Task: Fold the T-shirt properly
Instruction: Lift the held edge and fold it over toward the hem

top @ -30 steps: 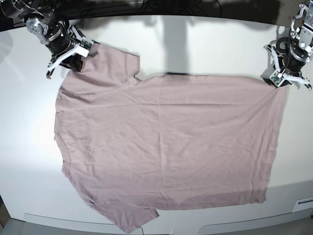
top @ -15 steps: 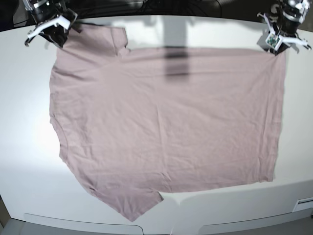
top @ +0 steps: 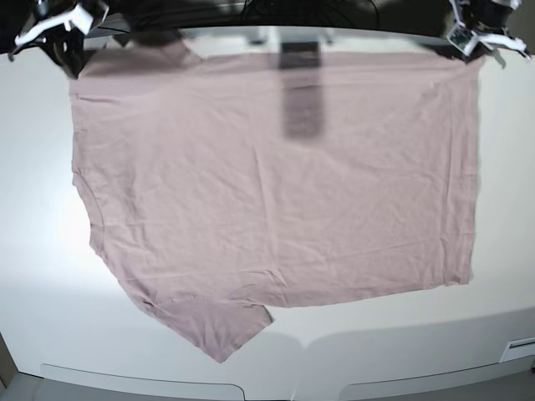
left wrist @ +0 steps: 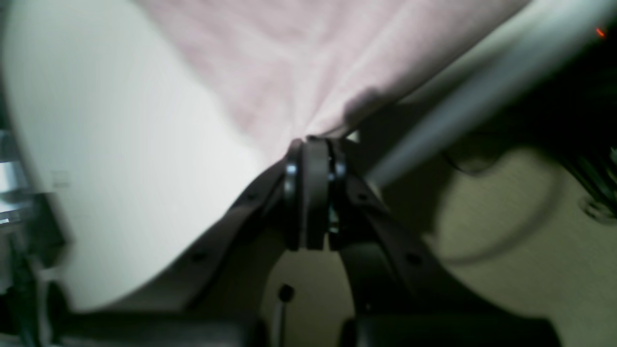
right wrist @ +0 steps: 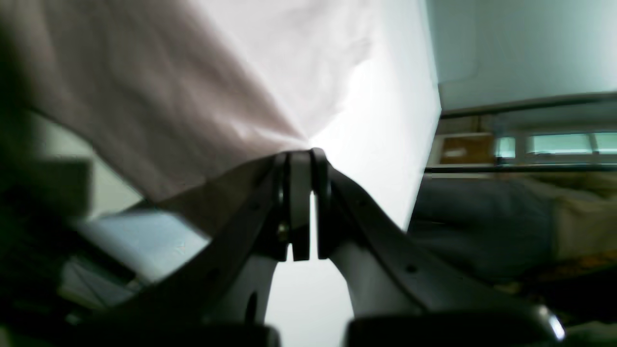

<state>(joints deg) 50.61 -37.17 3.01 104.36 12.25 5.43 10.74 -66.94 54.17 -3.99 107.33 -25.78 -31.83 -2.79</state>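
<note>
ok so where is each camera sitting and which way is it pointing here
Base: high over the white table, looking down at the spread T-shirt; the right end effector and left end effector show at the top corners.
Left wrist: behind the left end effector, looking along its closed fingers at the pinched shirt corner.
Right wrist: behind the right end effector, closed on the shirt.
Shared: all three see the pink shirt and the white table.

A white table [top: 33, 251] fills the base view; beyond its edge, blurred, perhaps a dark cable [left wrist: 506, 241].
</note>
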